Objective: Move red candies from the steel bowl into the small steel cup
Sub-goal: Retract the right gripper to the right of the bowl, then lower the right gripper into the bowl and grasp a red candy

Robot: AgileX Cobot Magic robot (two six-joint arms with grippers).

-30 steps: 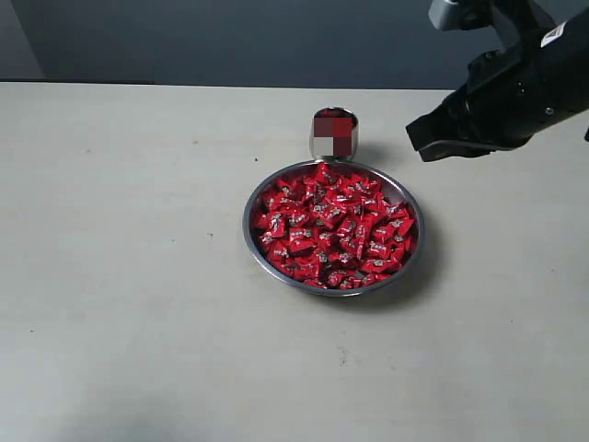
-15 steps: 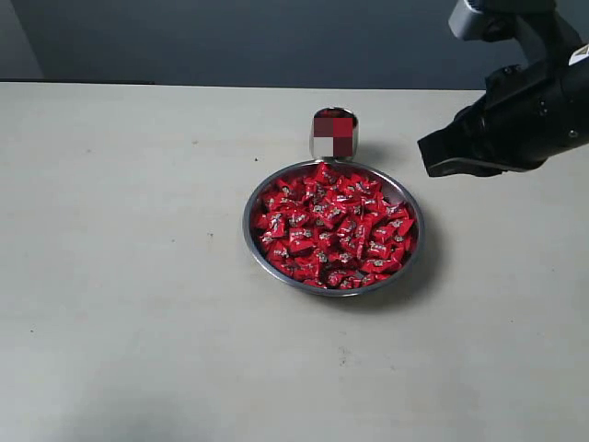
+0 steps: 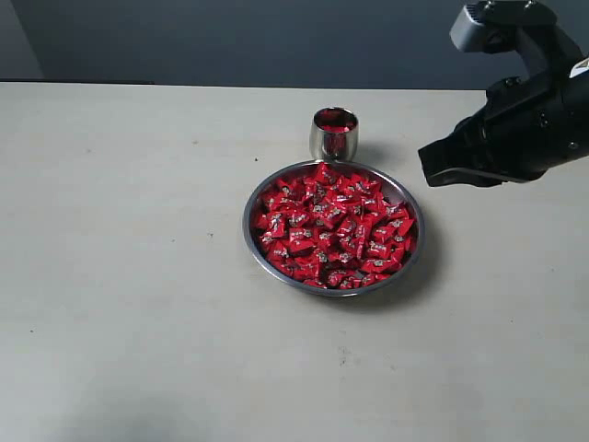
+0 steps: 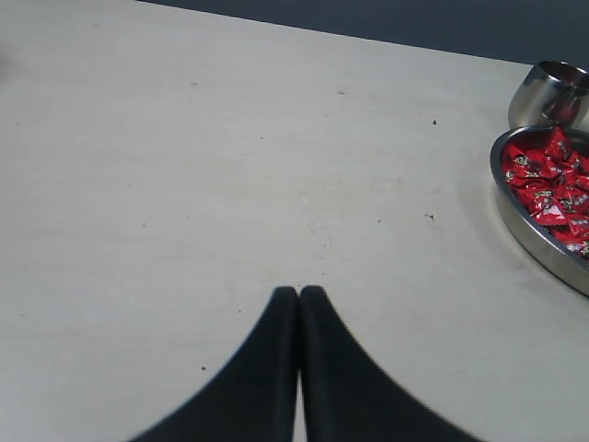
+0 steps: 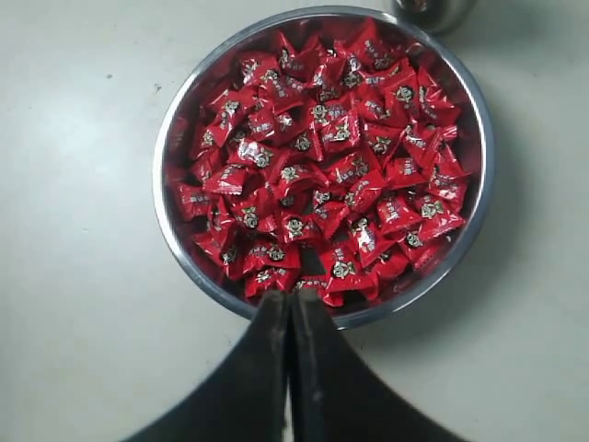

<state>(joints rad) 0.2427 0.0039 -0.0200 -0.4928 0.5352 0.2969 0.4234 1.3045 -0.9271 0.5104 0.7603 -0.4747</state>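
The steel bowl [image 3: 409, 244] sits mid-table, heaped with red candies [image 3: 333, 226]. Just behind it stands the small steel cup [image 3: 334, 136], showing red inside. My right gripper [image 3: 429, 164] hovers in the air to the right of the bowl and cup, shut with nothing between its fingers; in the right wrist view its tips [image 5: 289, 299] hang over the bowl's rim [image 5: 167, 241], with the candies [image 5: 322, 157] spread beyond. My left gripper [image 4: 299, 293] is shut and empty over bare table, well away from the bowl [image 4: 526, 224] and cup [image 4: 548, 92]. It does not show in the exterior view.
The pale table [image 3: 129, 230] stretches wide to the left and front of the bowl. A dark wall [image 3: 230, 37] runs behind the table's far edge.
My right gripper has moved slightly toward the near side of the table, away from the cup. Bowl, cup and candies have not moved.
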